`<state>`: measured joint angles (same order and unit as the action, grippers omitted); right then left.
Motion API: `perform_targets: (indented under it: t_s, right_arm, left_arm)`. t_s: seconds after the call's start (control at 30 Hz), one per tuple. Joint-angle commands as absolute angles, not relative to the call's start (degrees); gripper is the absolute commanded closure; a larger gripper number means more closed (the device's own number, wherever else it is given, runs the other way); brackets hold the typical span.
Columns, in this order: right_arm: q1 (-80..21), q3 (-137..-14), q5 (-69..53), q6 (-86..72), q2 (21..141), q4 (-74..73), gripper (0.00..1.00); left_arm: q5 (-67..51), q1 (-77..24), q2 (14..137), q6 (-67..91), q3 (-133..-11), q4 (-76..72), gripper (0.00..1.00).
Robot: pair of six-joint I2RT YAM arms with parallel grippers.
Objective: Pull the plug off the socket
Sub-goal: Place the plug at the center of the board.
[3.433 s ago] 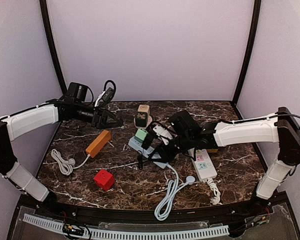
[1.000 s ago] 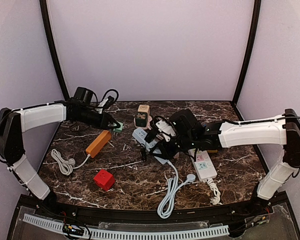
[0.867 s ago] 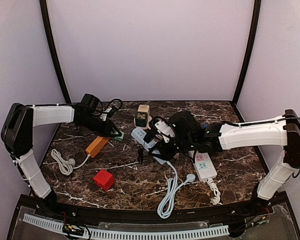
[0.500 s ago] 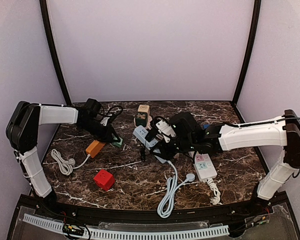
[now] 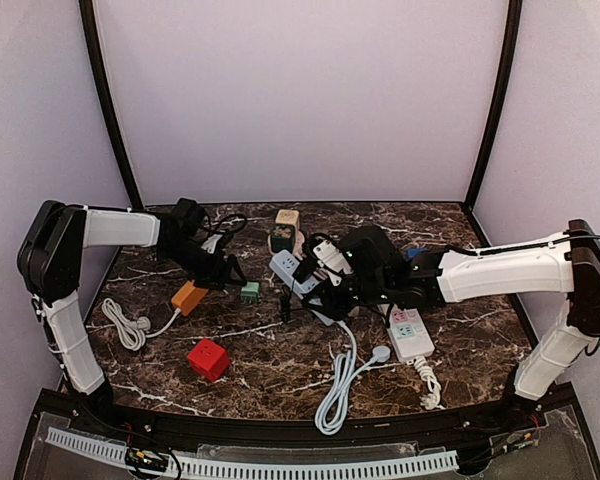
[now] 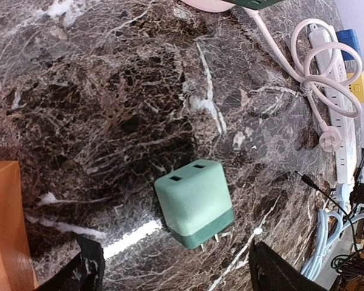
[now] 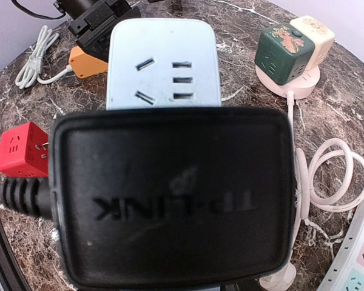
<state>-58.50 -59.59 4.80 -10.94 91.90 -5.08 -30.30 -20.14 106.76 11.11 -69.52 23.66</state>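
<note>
Just ahead of left gripper (image 6: 181, 267), jaws spread and empty, lies green plug (image 6: 195, 203), apart from power strip (image 5: 290, 268); right gripper (image 5: 318, 285) hold unclear.

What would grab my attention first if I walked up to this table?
A big black TP-LINK adapter fills the right wrist view, overlapping a pale blue power strip. A small mint-green cube plug lies loose on the dark marble table, just beyond the open left fingers, and a bright red cube socket sits near the front left.
</note>
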Motion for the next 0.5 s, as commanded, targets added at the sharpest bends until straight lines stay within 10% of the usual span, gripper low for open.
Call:
perform_targets:
  t_s: [0.0, 0.47]
  right_arm:
    - [-58.7, -58.6, 6.8, -8.2, 88.9, -1.4, 1.00]
    - [-60.8, -59.9, 14.6, 4.5, 89.1, -4.0, 1.00]
  left_arm:
    - [-27.0, -20.3, 99.9, 9.6, -69.1, 22.9, 0.15]
    - [-59.9, -28.9, 90.6, 17.3, -64.0, 3.8, 0.16]
